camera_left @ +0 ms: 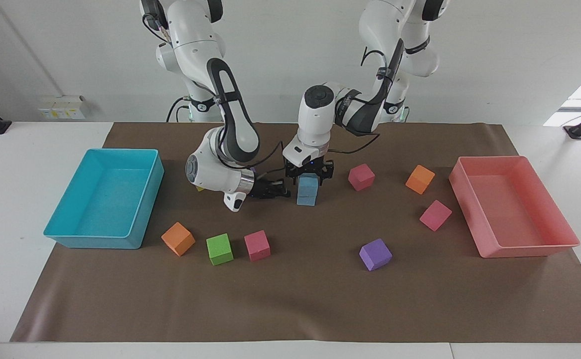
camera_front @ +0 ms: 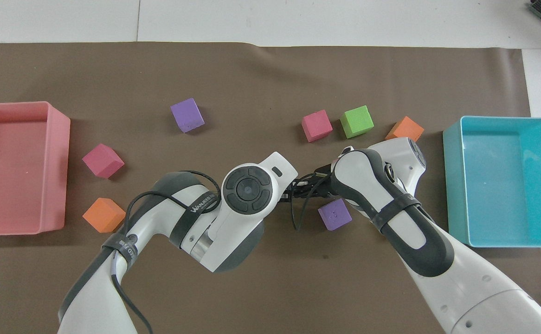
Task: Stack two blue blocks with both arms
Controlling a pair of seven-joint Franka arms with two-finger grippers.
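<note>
The turquoise tray [camera_left: 103,199] at the right arm's end of the table [camera_left: 21,164] and the pink tray [camera_left: 514,207] at the left arm's end both held nothing. The two blue blocks [camera_left: 307,190] stood stacked upright mid-table, at about 3 o'clock of the turquoise tray in the facing view. The left end effector [camera_left: 308,175] straddled the top block, fingers parted and apparently clear of its sides; the right end effector [camera_left: 276,191], fingertips together and empty, slanted down just beside the stack.
</note>
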